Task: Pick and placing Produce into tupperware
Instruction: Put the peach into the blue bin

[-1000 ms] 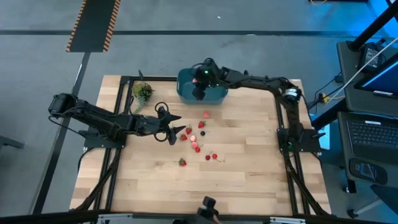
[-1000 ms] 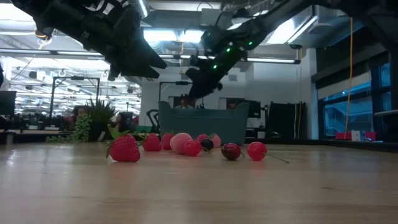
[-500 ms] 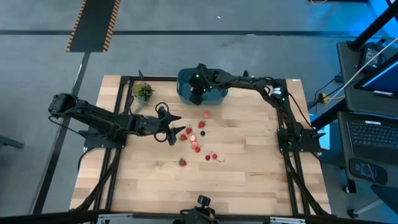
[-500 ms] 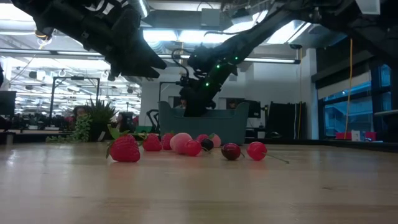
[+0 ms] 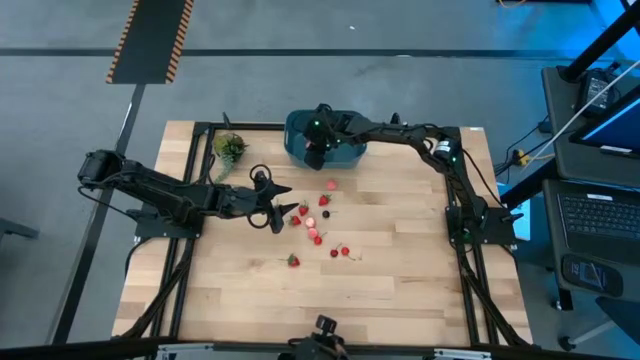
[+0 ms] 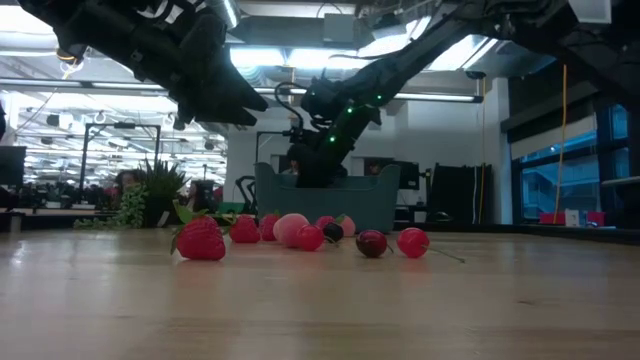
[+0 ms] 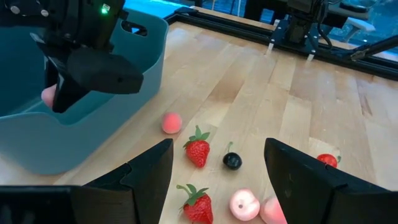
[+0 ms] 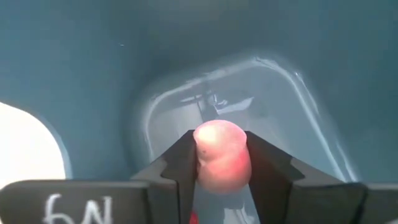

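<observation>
right fingers (image 8: pixel 221 163): clamped on pink produce piece (image 8: pixel 222 154), tupperware (image 8: pixel 93 56) floor beneath, ready to drop
left fingers (image 7: pixel 216 169): spread, empty, above loose berries (image 7: pixel 197 153)

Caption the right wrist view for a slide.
Right gripper holds a pink peach-like piece above the teal tub's floor.

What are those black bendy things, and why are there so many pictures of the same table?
They are two robot arms. One camera looks down from above, one sits at table height, and one rides on each wrist. The right gripper is inside the blue tub, pinching a pink peach-like fruit to drop in. The left gripper waits open above the wooden table, by the scattered strawberries and a dark cherry. A leafy green bunch lies near the tub.
</observation>
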`<state>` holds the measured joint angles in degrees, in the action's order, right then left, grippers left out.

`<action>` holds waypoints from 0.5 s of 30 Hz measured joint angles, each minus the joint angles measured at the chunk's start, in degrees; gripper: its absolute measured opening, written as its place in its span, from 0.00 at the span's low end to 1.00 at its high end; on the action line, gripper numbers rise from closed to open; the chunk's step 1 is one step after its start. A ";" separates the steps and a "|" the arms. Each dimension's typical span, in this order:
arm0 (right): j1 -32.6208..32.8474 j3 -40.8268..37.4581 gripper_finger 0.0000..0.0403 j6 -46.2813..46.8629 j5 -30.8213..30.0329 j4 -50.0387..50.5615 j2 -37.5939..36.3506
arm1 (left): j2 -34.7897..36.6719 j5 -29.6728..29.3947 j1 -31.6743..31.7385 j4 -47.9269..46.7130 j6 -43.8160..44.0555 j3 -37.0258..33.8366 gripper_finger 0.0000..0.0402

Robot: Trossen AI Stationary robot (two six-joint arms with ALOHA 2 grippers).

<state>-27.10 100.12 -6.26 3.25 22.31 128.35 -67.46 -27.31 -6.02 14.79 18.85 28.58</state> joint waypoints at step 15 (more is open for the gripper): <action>0.34 0.00 0.39 0.05 0.00 -3.67 0.00 | -0.02 0.00 0.00 0.00 -0.02 0.00 0.61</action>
<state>-26.76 100.12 -6.21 3.25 18.63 128.35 -67.48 -27.31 -6.02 14.79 18.83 28.58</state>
